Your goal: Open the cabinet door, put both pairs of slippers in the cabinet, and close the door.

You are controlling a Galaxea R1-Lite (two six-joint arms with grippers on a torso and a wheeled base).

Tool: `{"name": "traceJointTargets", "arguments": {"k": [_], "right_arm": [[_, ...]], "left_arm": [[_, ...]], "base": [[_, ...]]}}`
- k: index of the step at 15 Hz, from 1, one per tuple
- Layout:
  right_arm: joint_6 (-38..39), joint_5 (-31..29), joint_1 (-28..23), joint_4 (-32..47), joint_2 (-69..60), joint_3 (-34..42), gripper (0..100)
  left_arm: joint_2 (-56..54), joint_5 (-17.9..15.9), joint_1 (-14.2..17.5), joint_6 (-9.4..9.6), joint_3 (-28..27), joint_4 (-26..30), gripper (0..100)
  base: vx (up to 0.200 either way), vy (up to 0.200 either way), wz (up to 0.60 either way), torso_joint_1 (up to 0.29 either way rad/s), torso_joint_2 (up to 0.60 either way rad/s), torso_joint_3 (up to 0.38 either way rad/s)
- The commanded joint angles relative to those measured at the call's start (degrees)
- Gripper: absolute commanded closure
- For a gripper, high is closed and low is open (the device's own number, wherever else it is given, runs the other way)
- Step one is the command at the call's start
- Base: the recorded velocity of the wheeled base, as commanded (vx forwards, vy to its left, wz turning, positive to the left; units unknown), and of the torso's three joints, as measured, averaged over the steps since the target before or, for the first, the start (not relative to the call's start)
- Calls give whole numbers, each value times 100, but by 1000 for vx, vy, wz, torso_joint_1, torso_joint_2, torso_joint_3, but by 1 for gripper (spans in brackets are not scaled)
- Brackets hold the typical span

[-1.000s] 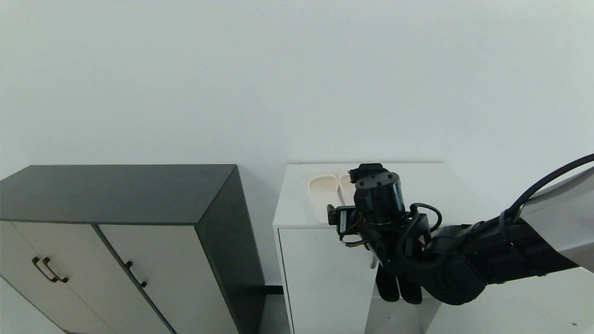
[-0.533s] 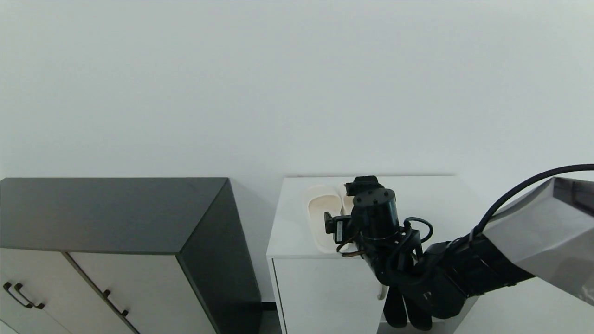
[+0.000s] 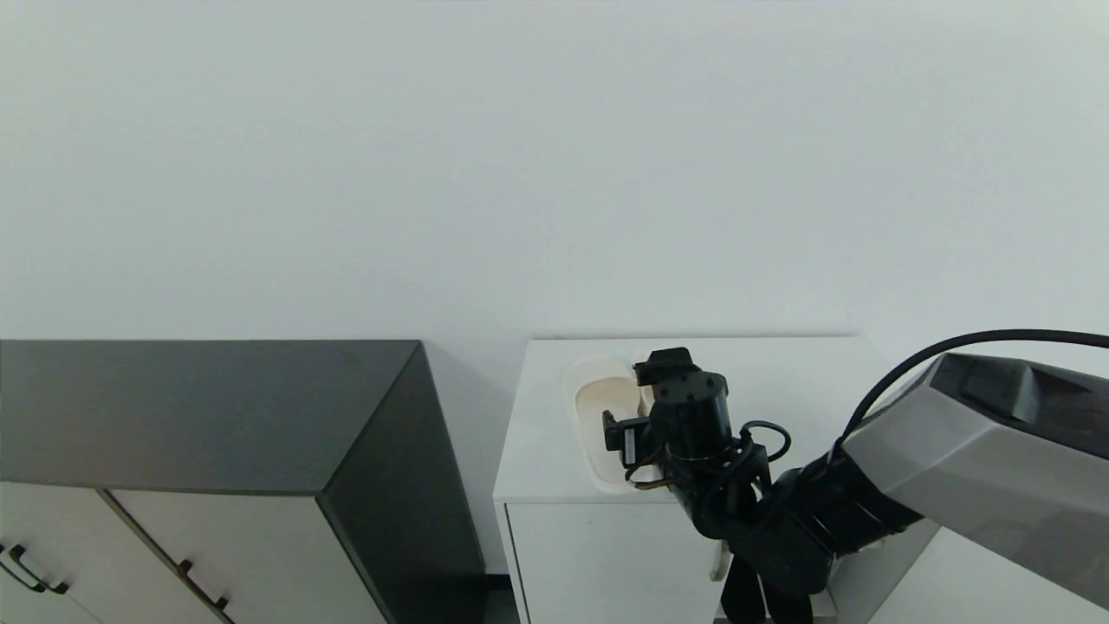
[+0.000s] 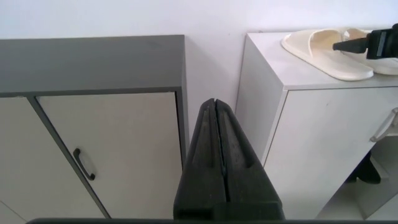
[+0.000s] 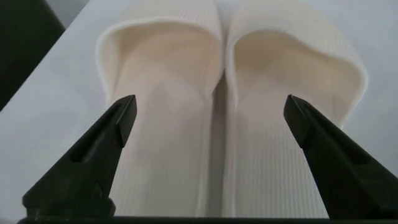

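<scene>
A pair of cream slippers point(image 3: 596, 414) lies side by side on top of the white cabinet point(image 3: 598, 555). My right gripper point(image 5: 211, 118) hovers just over them, open, with one finger point(image 5: 115, 127) above each slipper point(image 5: 168, 124) and nothing held. In the head view the right wrist point(image 3: 684, 416) covers the right-hand slipper. Two black slipper-like shapes point(image 3: 762, 598) show below the arm by the cabinet's front, partly hidden. My left gripper point(image 4: 215, 102) is shut and empty, held low in front of the gap between the two cabinets.
A dark-topped cabinet point(image 3: 217, 407) with cream doors and black handles point(image 4: 84, 165) stands left of the white one, a narrow gap between them. A white door handle point(image 4: 384, 124) shows at the white cabinet's front. The wall lies close behind both.
The head camera has shifted, so both cabinets sit lower and further left in the picture. The right gripper has edged forward and left over the cream slippers.
</scene>
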Motion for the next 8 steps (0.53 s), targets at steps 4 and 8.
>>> {"name": "traceJointTargets", "arguments": {"k": [4, 8], "right_arm": [[-117, 140, -164, 26, 590, -850, 0], [-170, 149, -234, 26, 722, -1043, 100]], "left_arm": [[7, 1, 1, 2, 0, -1, 100], [7, 1, 1, 2, 0, -1, 100]], "base": [[0, 0, 0, 0, 0, 0], [0, 0, 0, 0, 0, 0]]}}
